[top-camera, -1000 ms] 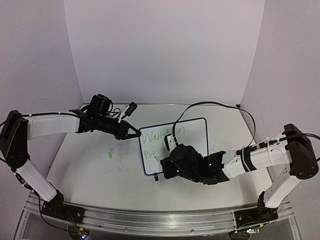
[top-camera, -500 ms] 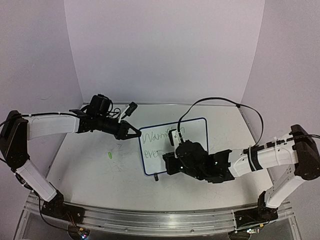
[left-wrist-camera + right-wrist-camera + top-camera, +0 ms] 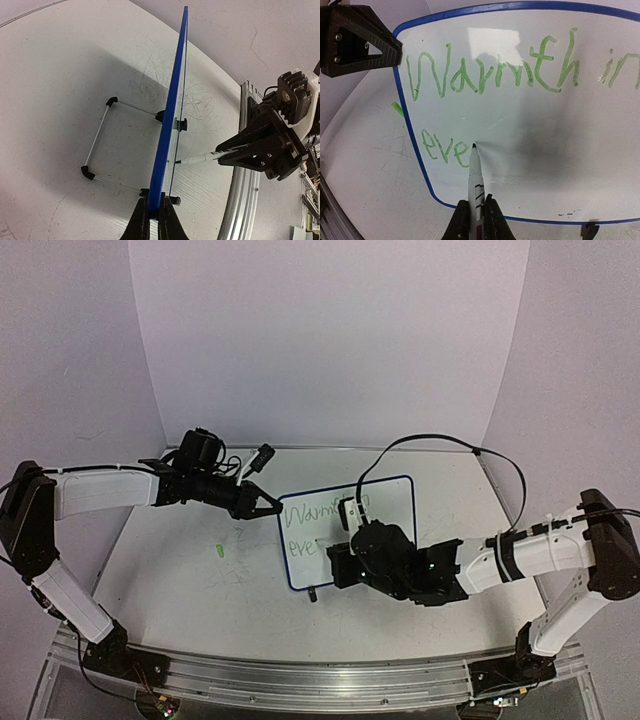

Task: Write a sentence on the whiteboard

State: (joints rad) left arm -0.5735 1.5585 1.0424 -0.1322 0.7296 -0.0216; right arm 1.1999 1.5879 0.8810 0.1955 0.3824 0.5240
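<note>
Sentence (image 3: 495,75): "Warmth in eve", stopped mid-word
Left gripper (image 3: 154,215): clamps whiteboard (image 3: 545,150) edge
Right gripper (image 3: 476,212): pinches marker (image 3: 474,172)
Next: write "r", light contact

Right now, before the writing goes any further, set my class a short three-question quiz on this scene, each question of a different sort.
1. True or false: the left hand clamps the whiteboard's edge.
2. The sentence's second line so far reads: A "eve"; B "every hug"; C nothing.
3. Fill in: the right hand holds a ____, its tip at the board.
Key: 1 true; 2 A; 3 marker.
</note>
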